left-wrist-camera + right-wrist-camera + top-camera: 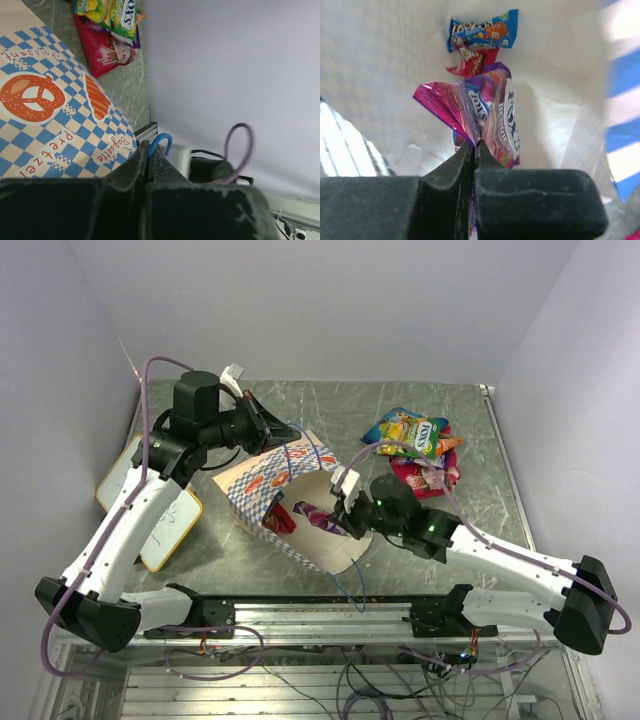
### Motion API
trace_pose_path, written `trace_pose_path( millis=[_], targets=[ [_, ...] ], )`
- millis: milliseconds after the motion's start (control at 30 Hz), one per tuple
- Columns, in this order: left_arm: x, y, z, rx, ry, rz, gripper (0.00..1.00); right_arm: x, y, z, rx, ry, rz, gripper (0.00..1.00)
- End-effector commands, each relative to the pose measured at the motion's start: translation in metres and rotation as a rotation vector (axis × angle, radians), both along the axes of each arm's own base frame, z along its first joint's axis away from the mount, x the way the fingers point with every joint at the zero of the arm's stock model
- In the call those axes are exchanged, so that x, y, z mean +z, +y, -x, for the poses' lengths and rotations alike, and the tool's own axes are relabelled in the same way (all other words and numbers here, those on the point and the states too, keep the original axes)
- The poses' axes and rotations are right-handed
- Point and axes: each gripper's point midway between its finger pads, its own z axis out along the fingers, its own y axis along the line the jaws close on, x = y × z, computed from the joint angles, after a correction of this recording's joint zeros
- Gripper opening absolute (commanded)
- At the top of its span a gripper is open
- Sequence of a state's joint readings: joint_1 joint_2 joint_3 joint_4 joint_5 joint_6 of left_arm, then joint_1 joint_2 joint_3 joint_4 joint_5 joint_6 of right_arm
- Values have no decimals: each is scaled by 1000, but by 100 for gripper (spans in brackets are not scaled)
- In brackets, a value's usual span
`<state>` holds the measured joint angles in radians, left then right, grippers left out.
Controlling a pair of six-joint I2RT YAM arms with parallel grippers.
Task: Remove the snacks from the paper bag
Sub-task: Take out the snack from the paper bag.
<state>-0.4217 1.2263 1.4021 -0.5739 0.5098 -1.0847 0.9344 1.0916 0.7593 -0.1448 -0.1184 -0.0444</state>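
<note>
The paper bag (262,483) lies on its side mid-table, its mouth toward the near edge; its checkered side shows in the left wrist view (45,115). My left gripper (272,430) is shut on the bag's blue cord handle (161,141) and holds the top edge up. My right gripper (340,520) is inside the bag's mouth, shut on a magenta-purple foil packet (480,117). A blue packet (481,30) and a red packet (472,61) lie deeper in the bag. Several packets lie out on the table in a pile (415,445), also in the left wrist view (107,30).
A yellow-framed whiteboard (150,505) lies at the table's left edge under my left arm. Walls stand close at the back and on both sides. A metal rail (330,605) runs along the near edge.
</note>
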Motion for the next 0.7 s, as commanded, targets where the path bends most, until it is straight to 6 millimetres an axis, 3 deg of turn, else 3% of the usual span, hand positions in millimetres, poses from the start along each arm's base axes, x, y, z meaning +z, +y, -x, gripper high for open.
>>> trace_pose_path(
  millis=[0,167,300,500,667],
  targets=[
    [12,-2,-6,-18,-40,4,7,80,-2,-4,-156,226,-191,0],
    [5,3,-17,10,-30,-42,7,91,-13,16,-168,432,-117,0],
    [-10,15,-28,81,21,-118,7,124,-21,21,-187,433,-166,0],
    [-31,30,-39,135,92,-223,7,173,-40,4,-306,333,-194,0],
    [-32,44,-45,175,99,-237,7,188,-86,-29,-575,167,-172,0]
  ],
)
